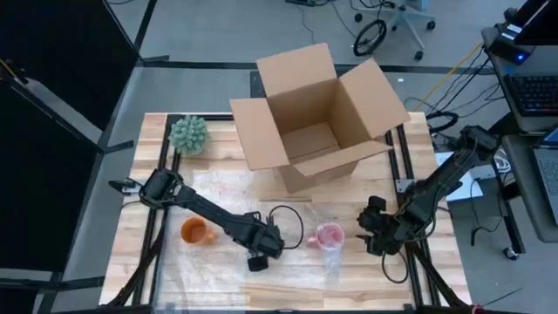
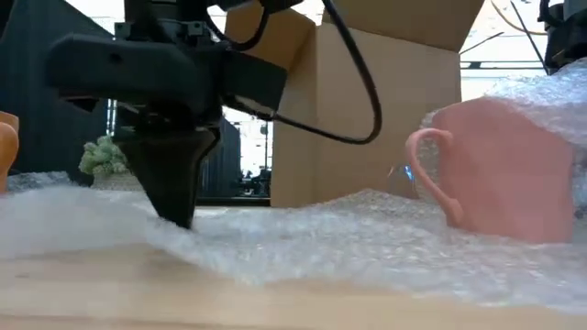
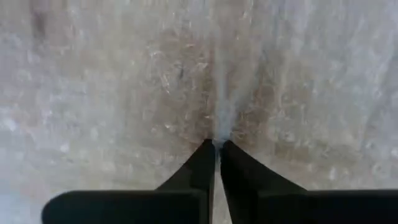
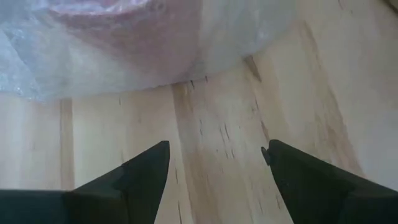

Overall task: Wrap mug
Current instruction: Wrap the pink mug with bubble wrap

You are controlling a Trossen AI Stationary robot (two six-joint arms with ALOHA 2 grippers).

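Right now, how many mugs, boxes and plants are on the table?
Mugs: 2, a pink mug on the bubble wrap and an orange mug
Cardboard box: 1
Plant: 1
Total: 4

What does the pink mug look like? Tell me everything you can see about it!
The pink mug is smooth and shiny-looking with a loop handle on its side. It stands upright on the bubble wrap, and some of the wrap is folded over part of it. The cardboard box stands behind it. Neither end effector touches it.
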